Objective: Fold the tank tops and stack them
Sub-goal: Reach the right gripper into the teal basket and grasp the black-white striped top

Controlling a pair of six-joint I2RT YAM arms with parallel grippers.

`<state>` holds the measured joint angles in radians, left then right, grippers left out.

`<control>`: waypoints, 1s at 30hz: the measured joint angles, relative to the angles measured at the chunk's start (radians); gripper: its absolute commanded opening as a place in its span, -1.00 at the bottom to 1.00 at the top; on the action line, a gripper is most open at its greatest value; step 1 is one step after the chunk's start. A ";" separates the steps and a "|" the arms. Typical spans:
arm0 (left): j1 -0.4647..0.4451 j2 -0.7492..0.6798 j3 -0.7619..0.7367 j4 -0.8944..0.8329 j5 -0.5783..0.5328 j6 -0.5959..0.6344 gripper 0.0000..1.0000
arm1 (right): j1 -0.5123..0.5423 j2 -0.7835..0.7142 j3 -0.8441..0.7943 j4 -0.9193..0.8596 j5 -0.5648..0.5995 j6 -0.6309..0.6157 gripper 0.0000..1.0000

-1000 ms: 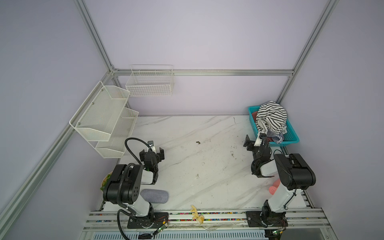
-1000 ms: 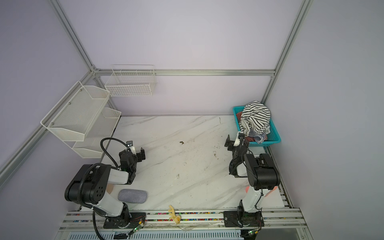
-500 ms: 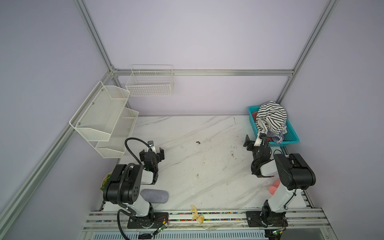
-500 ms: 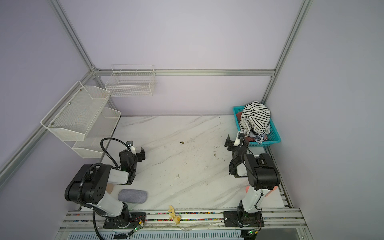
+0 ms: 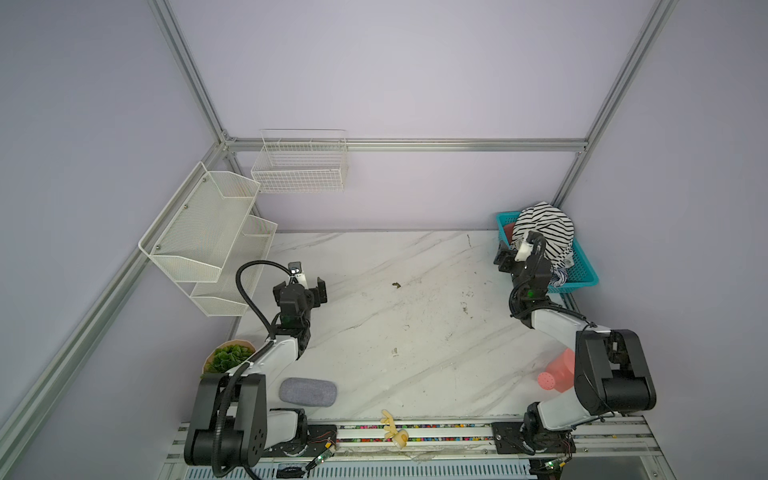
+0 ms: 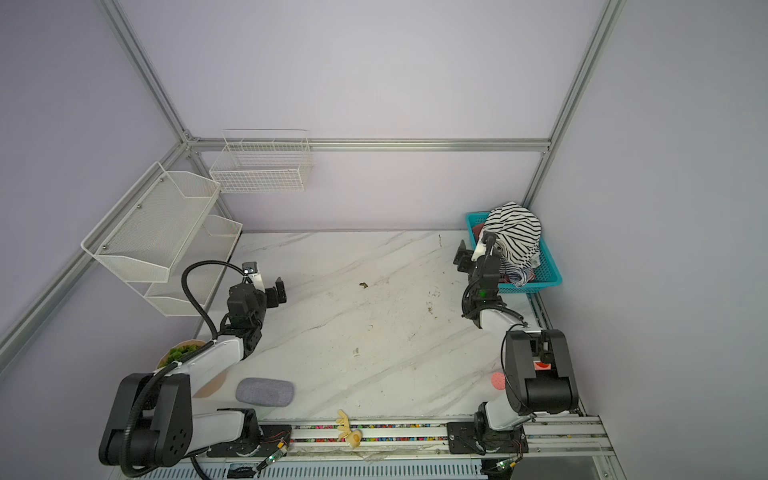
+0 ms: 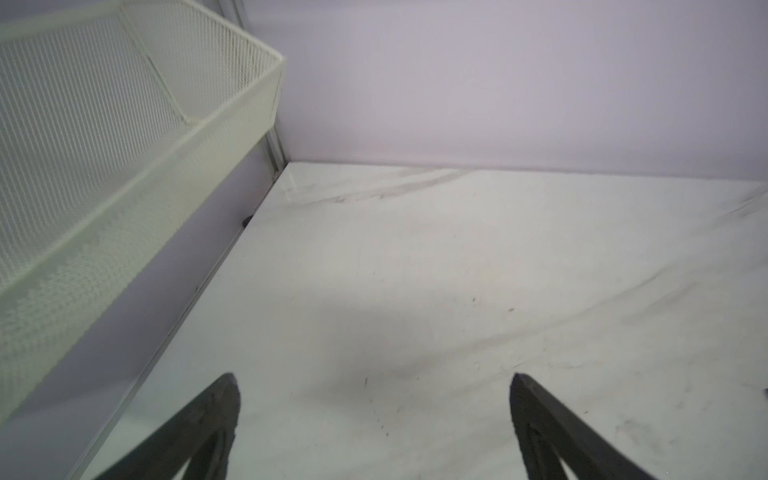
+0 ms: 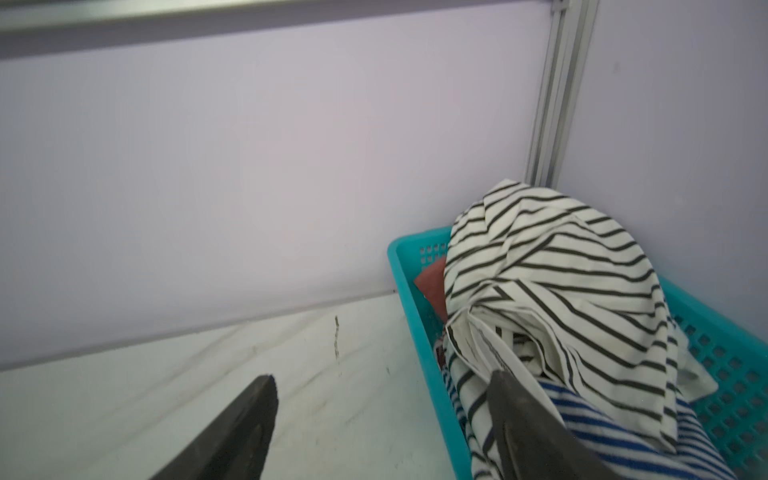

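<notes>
closer to the one teal basket (image 8: 401,266) now, our right gripper (image 8: 382,376) and left gripper (image 7: 374,376) both stand apart; we count two tank tops (image 8: 561,270).

The marble table (image 5: 415,324) bears a teal basket (image 5: 584,271), grey pouch (image 5: 307,392), pink watering can (image 5: 559,374).

Both arms share one build. The left arm (image 5: 278,353) and the right arm (image 5: 552,328) have glossy white links between bulky matte-black joint housings. Each stands on a flat black base plate (image 5: 318,436). A small green light (image 5: 285,320) glows on each black wrist joint. A ribbed black cable (image 5: 243,291) loops beside the left arm, and a small white camera block (image 5: 300,275) sits on its wrist. The left tool (image 7: 374,386) and the right tool (image 8: 382,382) have dark, tapering fingers with hollow slots.
</notes>
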<state>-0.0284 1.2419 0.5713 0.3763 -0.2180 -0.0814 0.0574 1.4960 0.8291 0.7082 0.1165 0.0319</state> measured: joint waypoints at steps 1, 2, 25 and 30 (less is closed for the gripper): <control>0.000 -0.026 0.023 -0.035 0.038 -0.020 0.97 | 0.000 -0.008 0.047 -0.055 0.000 0.011 0.81; 0.000 -0.045 0.040 -0.069 0.078 -0.043 0.96 | -0.002 -0.009 0.086 -0.101 -0.001 0.016 0.82; -0.268 -0.084 0.115 -0.411 0.591 -0.328 0.94 | -0.290 0.554 0.833 -0.895 -0.247 0.117 0.71; -0.303 -0.078 0.129 -0.417 0.592 -0.331 0.95 | -0.299 0.600 0.878 -0.941 -0.325 0.121 0.71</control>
<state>-0.3313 1.1637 0.6998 -0.0406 0.3737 -0.4126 -0.2413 2.0960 1.7069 -0.2333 -0.2085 0.1528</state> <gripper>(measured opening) 0.971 0.854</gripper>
